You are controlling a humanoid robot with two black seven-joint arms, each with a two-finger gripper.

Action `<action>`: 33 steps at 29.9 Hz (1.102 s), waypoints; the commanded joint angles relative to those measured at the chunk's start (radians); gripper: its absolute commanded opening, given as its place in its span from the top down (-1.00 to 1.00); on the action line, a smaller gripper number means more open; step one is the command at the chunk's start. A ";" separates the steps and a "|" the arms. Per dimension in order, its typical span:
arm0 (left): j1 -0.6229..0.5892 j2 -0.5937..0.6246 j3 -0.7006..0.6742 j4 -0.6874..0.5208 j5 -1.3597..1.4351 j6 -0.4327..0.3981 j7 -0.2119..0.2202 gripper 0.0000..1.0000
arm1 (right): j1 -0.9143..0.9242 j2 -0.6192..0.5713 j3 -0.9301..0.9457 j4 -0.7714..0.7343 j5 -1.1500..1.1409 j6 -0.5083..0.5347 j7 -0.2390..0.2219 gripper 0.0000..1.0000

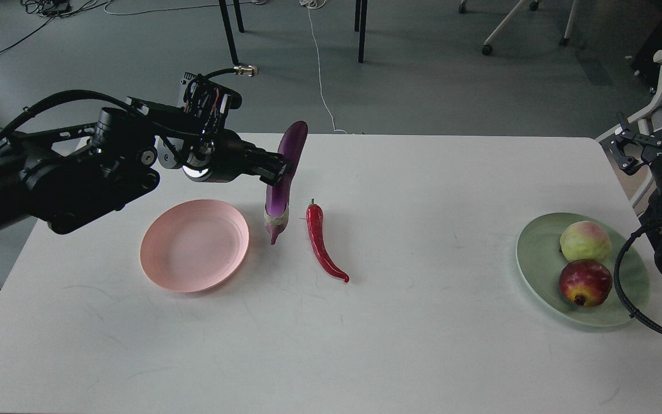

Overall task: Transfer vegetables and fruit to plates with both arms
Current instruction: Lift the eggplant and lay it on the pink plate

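My left gripper is shut on the purple eggplant and holds it in the air, stem cap pointing down, above the table just right of the pale pink plate. The pink plate holds nothing. The red chili pepper lies on the table right of the eggplant. The pale green plate at the right holds the pale green fruit and the dark red fruit. My right gripper is raised at the right edge beyond the green plate, open and empty.
The white table spans the view. Chair and table legs, a white cable and an office chair base stand on the floor beyond the far edge. A black cable of my right arm loops over the green plate's right rim.
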 commanded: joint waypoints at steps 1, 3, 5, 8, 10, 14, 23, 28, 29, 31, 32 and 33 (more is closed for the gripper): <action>0.019 0.160 0.017 -0.121 -0.005 0.000 -0.001 0.66 | -0.001 0.001 -0.001 0.000 0.000 0.000 0.000 -0.97; 0.072 0.226 0.015 -0.137 -0.004 0.000 -0.004 0.66 | -0.001 0.001 -0.001 0.001 0.000 0.000 0.000 -0.97; 0.126 0.272 0.014 -0.137 -0.002 0.000 -0.009 0.65 | -0.001 0.003 -0.003 0.001 0.000 0.000 0.000 -0.97; 0.174 0.309 0.015 -0.126 0.002 0.000 -0.011 0.63 | -0.001 0.003 -0.005 0.001 0.000 0.000 0.000 -0.97; 0.218 0.312 0.015 -0.121 0.010 0.000 -0.011 0.61 | 0.000 0.004 -0.006 0.001 0.000 0.000 0.000 -0.97; 0.252 0.301 0.015 -0.111 0.010 0.025 -0.003 0.55 | 0.003 0.004 -0.006 0.003 0.000 0.000 0.000 -0.97; 0.258 0.237 0.015 -0.020 0.008 0.065 -0.003 -0.31 | 0.002 0.000 -0.008 0.003 0.000 0.000 -0.002 -0.97; 0.254 0.240 -0.002 -0.022 -0.004 0.065 -0.004 -0.50 | 0.002 0.001 -0.009 0.001 0.000 0.000 -0.002 -0.97; 0.246 0.241 -0.003 -0.026 -0.005 0.064 -0.004 -0.52 | 0.002 0.001 -0.009 0.001 0.000 0.000 -0.002 -0.97; 0.228 0.240 -0.021 -0.034 -0.007 0.062 -0.004 -0.54 | 0.003 0.001 -0.009 0.001 0.000 0.000 -0.002 -0.97; 0.205 0.237 -0.034 -0.037 -0.007 0.056 -0.004 -0.55 | 0.003 0.001 -0.009 0.001 0.000 0.000 -0.002 -0.97; 0.183 0.229 -0.037 -0.041 -0.007 0.055 -0.001 -0.55 | 0.003 0.001 -0.009 0.001 -0.002 0.000 -0.002 -0.97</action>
